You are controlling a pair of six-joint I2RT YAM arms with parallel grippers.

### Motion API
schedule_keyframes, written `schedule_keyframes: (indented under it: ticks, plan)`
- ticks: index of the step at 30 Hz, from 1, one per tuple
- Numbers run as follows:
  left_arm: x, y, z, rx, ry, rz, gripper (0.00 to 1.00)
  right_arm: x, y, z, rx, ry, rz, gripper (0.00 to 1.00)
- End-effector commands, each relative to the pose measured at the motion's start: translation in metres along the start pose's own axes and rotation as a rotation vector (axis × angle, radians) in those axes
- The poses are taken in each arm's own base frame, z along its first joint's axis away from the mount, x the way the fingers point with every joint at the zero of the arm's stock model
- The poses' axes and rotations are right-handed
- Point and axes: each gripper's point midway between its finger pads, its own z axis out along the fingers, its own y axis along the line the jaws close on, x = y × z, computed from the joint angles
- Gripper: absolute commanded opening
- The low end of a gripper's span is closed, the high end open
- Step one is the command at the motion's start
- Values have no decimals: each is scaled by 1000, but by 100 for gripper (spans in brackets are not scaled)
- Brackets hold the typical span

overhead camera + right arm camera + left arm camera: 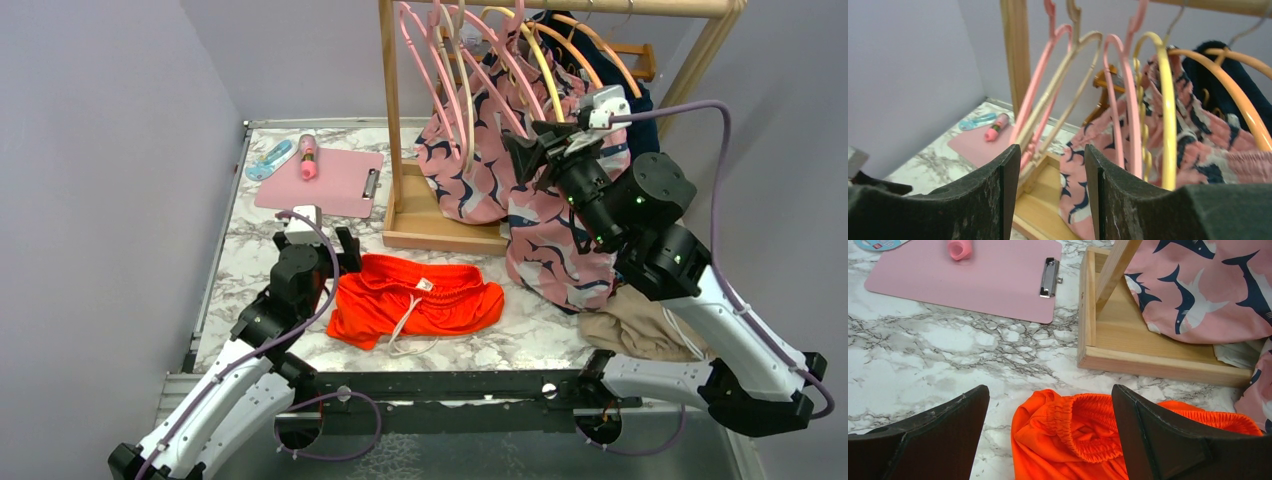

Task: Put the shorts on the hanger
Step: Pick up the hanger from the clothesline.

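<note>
The shorts (420,300) are lying on the worktop (530,335), the left hand (1049,391) hovering released over their waistband; the right hand (1052,150) (slightly parted, gripping nothing) is hovering near the hanger (1168,100).

A white tabletop with grey marble veining (232,225) carries a flat pink plastic clipboard (325,185), which has a silver metal clip (371,184) at its right edge. A pink cylindrical tube (308,157) lies across the board's far edge, and a pale blue flat packet (268,161) sits just beside it. To the right stands a light wooden garment rack (391,110) with a shallow box base. Thin pink hangers (432,70) and darker orange hangers (597,42) hang from its top rail. A pink garment printed with navy-and-white sharks (465,175) hangs down into the base. A second shark-print piece (560,255) drapes lower on the right, with a dark navy garment (642,135) behind. A crumpled beige garment (640,330) lies at the near right.
</note>
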Motion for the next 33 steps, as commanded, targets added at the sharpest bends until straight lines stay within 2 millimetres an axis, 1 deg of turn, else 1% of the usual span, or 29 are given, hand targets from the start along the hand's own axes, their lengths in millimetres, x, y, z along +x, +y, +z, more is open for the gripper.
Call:
schedule_keyframes:
  ticks: [1,4,7,13,16,18,21,24,28,31,33]
  plan:
    - [-17,1,-4,-6,-52,-20,94,-46,25,1,-150,-109,27,53]
    - [-17,2,-4,-15,-54,-20,94,-44,27,3,-160,-99,15,55]
    - [-17,3,-4,-19,-54,-20,94,-43,34,-1,-208,-127,0,57]
    - [-14,4,-1,-30,-47,-13,94,-38,26,14,-126,-85,10,57]
    - [-12,4,1,-34,-36,-5,94,-34,15,25,-52,-61,3,57]
    - [-11,4,2,-34,-29,-2,94,-32,9,30,-32,-51,25,57]
    - [-11,3,2,-30,-26,-2,94,-36,-2,29,-10,-61,58,56]
    - [-11,3,1,-27,-30,-6,94,-33,-21,30,37,-55,77,56]
    - [-10,1,3,-20,-22,-4,94,-34,-38,21,79,-68,95,56]
    - [-7,0,4,-16,-10,1,94,-35,-55,12,137,-71,87,55]
    - [-6,-1,4,-14,-7,2,94,-33,-63,5,165,-66,76,55]
